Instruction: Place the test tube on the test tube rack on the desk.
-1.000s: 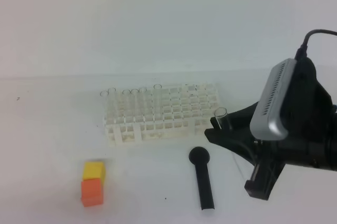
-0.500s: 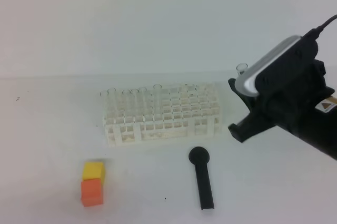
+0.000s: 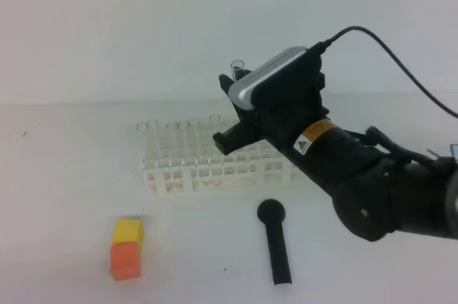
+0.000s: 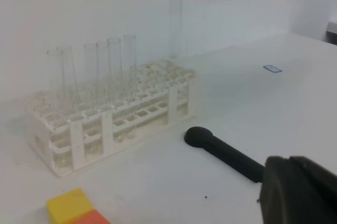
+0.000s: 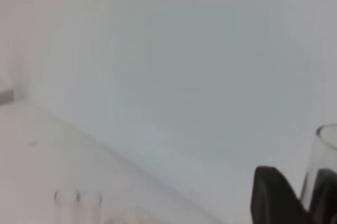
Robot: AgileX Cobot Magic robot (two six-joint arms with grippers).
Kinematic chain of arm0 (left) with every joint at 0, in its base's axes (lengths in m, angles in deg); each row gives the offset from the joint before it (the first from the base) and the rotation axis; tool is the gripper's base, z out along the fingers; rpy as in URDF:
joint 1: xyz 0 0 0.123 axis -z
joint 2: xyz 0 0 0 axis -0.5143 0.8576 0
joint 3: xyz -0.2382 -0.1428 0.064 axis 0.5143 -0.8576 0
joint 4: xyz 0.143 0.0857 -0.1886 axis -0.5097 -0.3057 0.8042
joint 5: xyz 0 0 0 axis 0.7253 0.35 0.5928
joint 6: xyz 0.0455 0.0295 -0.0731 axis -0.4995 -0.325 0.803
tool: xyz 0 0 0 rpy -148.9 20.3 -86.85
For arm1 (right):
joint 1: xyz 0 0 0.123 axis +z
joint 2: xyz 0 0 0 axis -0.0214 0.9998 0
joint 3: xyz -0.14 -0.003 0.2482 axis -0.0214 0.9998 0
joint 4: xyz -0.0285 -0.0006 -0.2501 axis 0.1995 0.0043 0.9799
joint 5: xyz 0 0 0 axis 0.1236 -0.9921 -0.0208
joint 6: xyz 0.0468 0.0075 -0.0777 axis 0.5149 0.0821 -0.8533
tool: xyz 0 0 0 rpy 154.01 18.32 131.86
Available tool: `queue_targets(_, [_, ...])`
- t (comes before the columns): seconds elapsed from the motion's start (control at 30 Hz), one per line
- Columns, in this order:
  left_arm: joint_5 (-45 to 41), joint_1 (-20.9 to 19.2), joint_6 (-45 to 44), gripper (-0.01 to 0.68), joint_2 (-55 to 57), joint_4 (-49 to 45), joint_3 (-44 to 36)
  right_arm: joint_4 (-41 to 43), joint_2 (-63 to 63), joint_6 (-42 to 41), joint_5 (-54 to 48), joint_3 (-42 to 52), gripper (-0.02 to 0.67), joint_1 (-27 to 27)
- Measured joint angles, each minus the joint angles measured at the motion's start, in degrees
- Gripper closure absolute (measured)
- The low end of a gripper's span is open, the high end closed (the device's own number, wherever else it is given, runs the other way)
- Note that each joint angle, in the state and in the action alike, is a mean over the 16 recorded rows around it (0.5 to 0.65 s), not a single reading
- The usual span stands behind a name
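Note:
The test tube (image 3: 237, 66) is a thin clear glass tube held upright, and my right gripper (image 3: 230, 114) is shut on it over the right half of the white test tube rack (image 3: 186, 168). Only its open rim shows above the jaws in the high view. The left wrist view has the tube (image 4: 175, 23) hanging from the black arm, its lower end just above the rack's (image 4: 105, 124) far end. In the right wrist view the tube (image 5: 320, 155) stands between dark fingers (image 5: 274, 197). Several other clear tubes (image 4: 113, 71) stand in the rack. My left gripper (image 4: 300, 192) shows only as a dark block.
A black round-headed tool (image 3: 275, 239) lies on the white desk (image 3: 64, 175) in front of the rack. A yellow block (image 3: 128, 231) and an orange block (image 3: 124, 260) sit at the front left. The right arm's bulk (image 3: 372, 182) hangs over the desk's right side.
My right arm has swung up and to the left with the test tube, from beside the rack's right end to above its right half. The rack, tool and blocks have not moved.

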Motion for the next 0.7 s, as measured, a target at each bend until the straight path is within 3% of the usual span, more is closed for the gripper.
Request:
queue_targets(0.33, [0.0,0.0,0.0,0.674,0.0,0.0,0.0,1.7,10.7,7.1,7.4,-6.1,0.531,0.1])
queue_targets(0.7, [0.0,0.0,0.2,0.674,0.1,0.0,0.0,1.1,14.6,8.5,9.8,-6.8,0.531,0.1])
